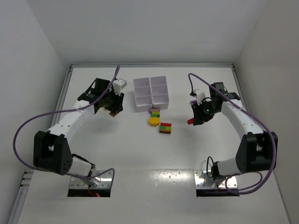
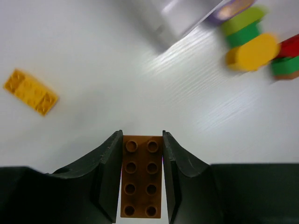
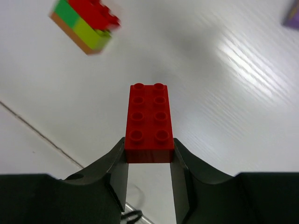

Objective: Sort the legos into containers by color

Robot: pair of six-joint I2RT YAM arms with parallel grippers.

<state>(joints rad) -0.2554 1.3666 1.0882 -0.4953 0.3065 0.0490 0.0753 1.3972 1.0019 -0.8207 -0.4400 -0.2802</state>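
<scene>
Currently early in the sort. In the top view the white tray (image 1: 150, 93), six compartments, sits at the far middle of the bench (image 1: 93, 154). No colour shows in any compartment, so I judge nothing is sorted yet.

In hand:
- the left pincer (image 2: 142, 135) is clamped on an orange-brown brick (image 2: 141, 177), studs toward the camera, left of the tray.
- the right pincer (image 3: 149, 143) is clamped on a red brick (image 3: 148, 116), held lengthwise between the fingers, right of the tray and well apart from it.

Both bricks appear lifted; neither is over a compartment.

Loose on the bench:
- a purple-and-green clump (image 1: 155, 112) just in front of the tray's near wall.
- a yellow round piece (image 1: 154, 121) touching or just beside that clump; cannot tell which.
- a red, green and orange clump (image 1: 165, 127) near these.
- a yellow brick (image 2: 30, 91), seen in the left wrist view.
- a purple piece (image 1: 193, 101) near the right arm.

Judgement: two bricks are ready to deliver, each to its own compartment. The clumps need pulling apart before sorting. Most of the job remains.
</scene>
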